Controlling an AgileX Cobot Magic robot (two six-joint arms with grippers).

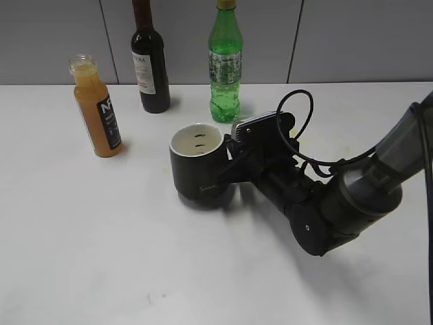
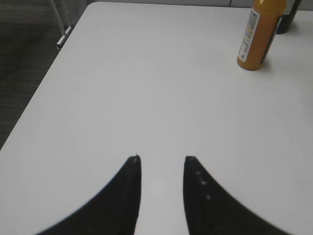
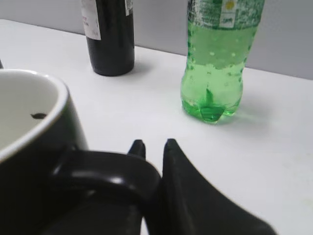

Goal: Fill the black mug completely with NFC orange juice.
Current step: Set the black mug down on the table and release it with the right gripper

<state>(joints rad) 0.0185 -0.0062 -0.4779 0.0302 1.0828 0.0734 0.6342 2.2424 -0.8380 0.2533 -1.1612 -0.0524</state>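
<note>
The black mug (image 1: pixel 197 169) is held over mid-table, slightly tilted, its cream inside empty of liquid. My right gripper (image 1: pixel 229 157) is shut on the mug's handle (image 3: pixel 105 169); in the right wrist view the fingertips (image 3: pixel 152 145) pinch the loop beside the mug body (image 3: pixel 34 161). The NFC orange juice bottle (image 1: pixel 97 107) stands uncapped at the back left, nearly full; it also shows in the left wrist view (image 2: pixel 259 34). My left gripper (image 2: pixel 161 159) is open and empty above bare table, well short of the bottle. The left arm is out of the exterior view.
A dark wine bottle (image 1: pixel 149 57) and a green soda bottle (image 1: pixel 224 64) stand at the back behind the mug; both show in the right wrist view (image 3: pixel 110 34) (image 3: pixel 215 63). The table's left edge (image 2: pixel 46 73) drops to dark floor.
</note>
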